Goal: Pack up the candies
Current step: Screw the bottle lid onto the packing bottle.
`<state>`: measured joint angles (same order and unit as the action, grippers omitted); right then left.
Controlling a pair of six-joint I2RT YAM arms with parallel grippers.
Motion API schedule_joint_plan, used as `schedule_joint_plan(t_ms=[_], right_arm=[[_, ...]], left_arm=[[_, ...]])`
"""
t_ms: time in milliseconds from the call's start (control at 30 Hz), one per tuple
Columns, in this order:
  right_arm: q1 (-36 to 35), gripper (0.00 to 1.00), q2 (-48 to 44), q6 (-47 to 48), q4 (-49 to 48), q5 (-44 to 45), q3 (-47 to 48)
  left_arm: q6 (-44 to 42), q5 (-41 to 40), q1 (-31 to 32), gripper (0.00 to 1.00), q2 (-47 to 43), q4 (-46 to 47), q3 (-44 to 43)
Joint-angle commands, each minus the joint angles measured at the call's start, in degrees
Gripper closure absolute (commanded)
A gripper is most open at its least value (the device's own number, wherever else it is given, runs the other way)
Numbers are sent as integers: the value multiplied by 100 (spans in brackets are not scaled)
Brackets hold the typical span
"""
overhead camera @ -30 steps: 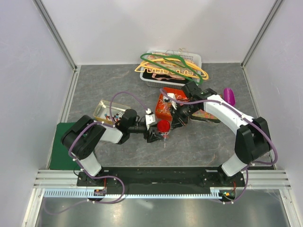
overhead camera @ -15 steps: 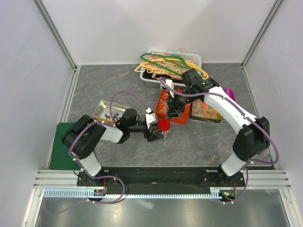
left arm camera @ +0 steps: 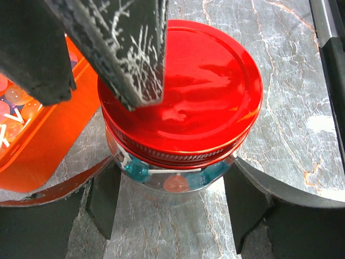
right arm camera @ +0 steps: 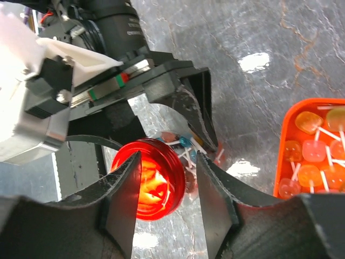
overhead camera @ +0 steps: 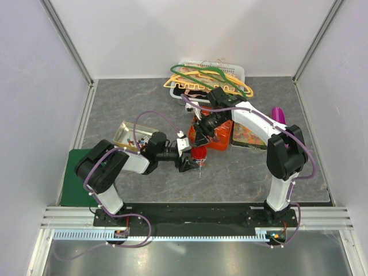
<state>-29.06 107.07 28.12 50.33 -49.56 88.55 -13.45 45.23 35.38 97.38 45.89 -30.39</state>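
Counter (overhead camera: 126,109), from above: open stone right of and in front of the glass jar (overhead camera: 199,153); orange tray (overhead camera: 221,139) just behind it.
Left wrist: left claw (left arm camera: 170,202) grasps the jar, candies (left arm camera: 175,182) inside, under the red lid (left arm camera: 205,91).
Right wrist: right claw (right arm camera: 164,199) released, jaws apart above the lid.

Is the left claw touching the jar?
Touching. Left wrist view: the left claw has its fingers pressed on both sides of the jar, below the red lid.
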Motion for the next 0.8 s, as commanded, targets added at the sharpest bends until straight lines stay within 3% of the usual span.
schedule_joint_plan(t_ms=[0, 367, 767], right_arm=[[-30, 50, -2, 45, -111, -440, 22], [-30, 66, -247, 220, 100, -204, -461], [111, 78, -1179, 413, 416, 25, -1146]], left_arm=[[-61, -120, -31, 30, 97, -142, -125], [-70, -129, -31, 30, 114, -185, -134], [-61, -164, -31, 30, 123, -212, -160]])
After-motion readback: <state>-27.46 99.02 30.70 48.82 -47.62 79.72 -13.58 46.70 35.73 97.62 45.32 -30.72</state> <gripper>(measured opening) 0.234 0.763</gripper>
